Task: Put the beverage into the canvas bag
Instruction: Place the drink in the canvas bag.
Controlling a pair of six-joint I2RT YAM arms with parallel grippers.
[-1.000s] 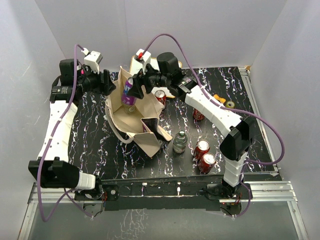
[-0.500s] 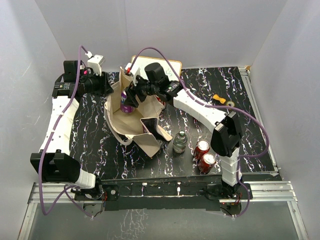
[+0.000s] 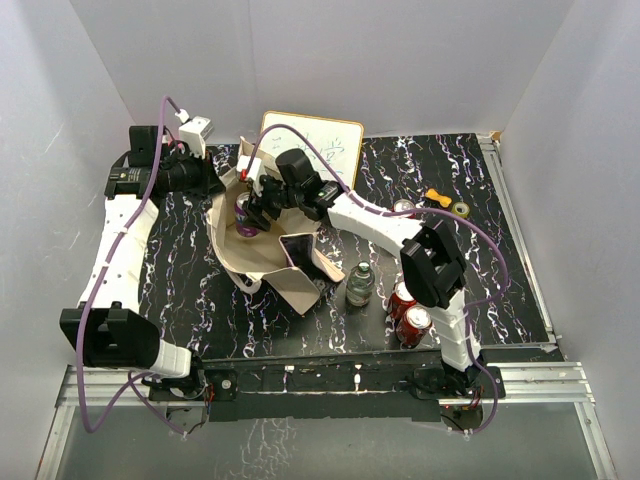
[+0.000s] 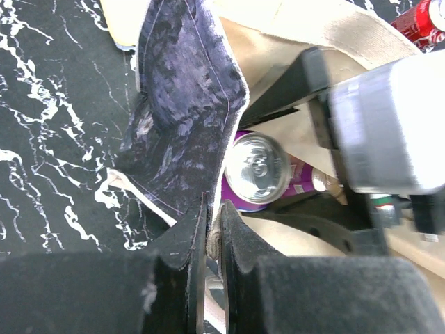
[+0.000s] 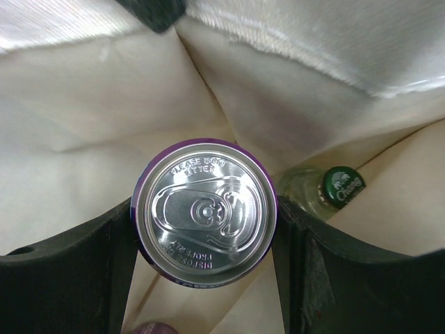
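The beverage, a purple can (image 5: 206,212) with a silver top, hangs upright inside the canvas bag (image 3: 256,262). My right gripper (image 5: 206,224) is shut on it, one pad against each side. From above, that gripper (image 3: 250,208) reaches down into the bag's open mouth, with the can (image 3: 243,212) just showing. My left gripper (image 4: 214,209) is shut on the bag's rim at its back left, where beige cloth is pinched between the fingers. The bag's dark purple panel (image 4: 181,104) hangs beside it, and the can (image 4: 257,167) shows past the rim.
A green-capped glass bottle (image 5: 339,186) lies inside the bag beside the can. On the table are a clear bottle (image 3: 359,283), two red cans (image 3: 405,297) at the front right, another red can (image 3: 404,207) behind the right arm, and a white board (image 3: 318,140) at the back.
My right arm has swung left and lowered the purple can into the bag's mouth. My left gripper has closed on the bag's rim.
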